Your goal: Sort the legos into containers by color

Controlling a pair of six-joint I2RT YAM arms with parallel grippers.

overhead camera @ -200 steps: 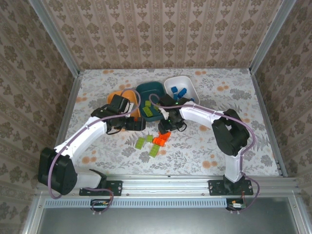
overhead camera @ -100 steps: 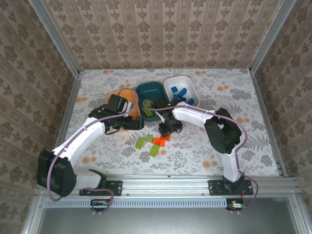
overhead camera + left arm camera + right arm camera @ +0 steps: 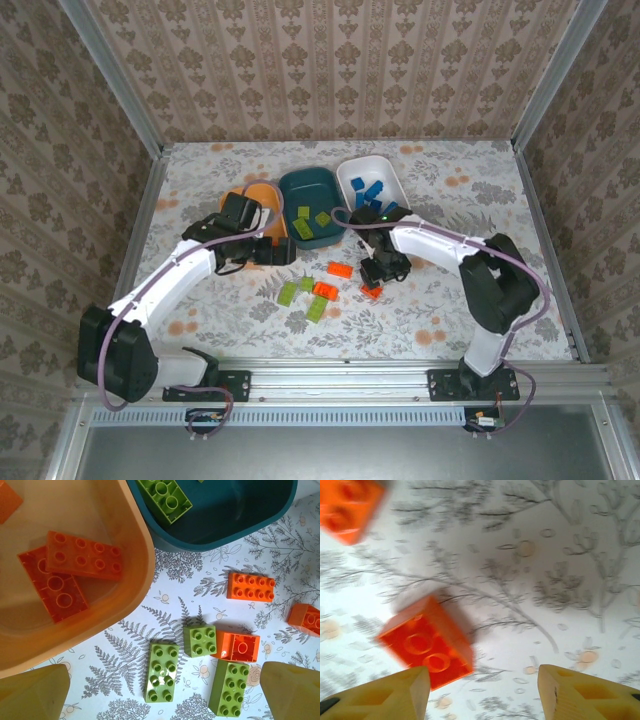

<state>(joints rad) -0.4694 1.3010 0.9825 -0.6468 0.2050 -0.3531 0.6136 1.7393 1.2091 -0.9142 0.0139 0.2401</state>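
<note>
— Where are your two grippers?

— Your left gripper [image 3: 288, 253] sits left of centre in the overhead view, just below the orange dish [image 3: 262, 192]. In its wrist view the yellow fingers [image 3: 32, 692] lie in the two bottom corners, spread wide with nothing clamped between them.

— And the right one?

— Your right gripper [image 3: 383, 270] is right of centre in the overhead view, below the white dish [image 3: 392, 172]. Its fingers [image 3: 590, 690] are only partly open. An orange brick [image 3: 427, 642] lies on the table [image 3: 545, 555] close against the bottom-left finger, and it is not pinched. That view is blurred, so I cannot tell whether brick and finger touch.

— Which legos already lie in dishes?

— Two overlapping orange bricks [image 3: 85, 555] lie in the orange dish, at the upper left of the left wrist view. Lime green bricks [image 3: 303, 229] lie in the dark teal dish [image 3: 310, 183], and blue bricks [image 3: 375, 192] lie in the white dish.

— What do you still have loose?

— In the lower middle of the left wrist view, a small green square [image 3: 199, 640] lies with a long green brick [image 3: 161, 672] below and to its left. An upturned orange brick [image 3: 239, 646] lies against the square's right side. A second long green brick [image 3: 229, 687] lies just under the upturned one. A studs-up orange brick [image 3: 251, 586] lies at right of centre, apart from the others. Another orange one [image 3: 306, 619] is cut by the right edge
</note>
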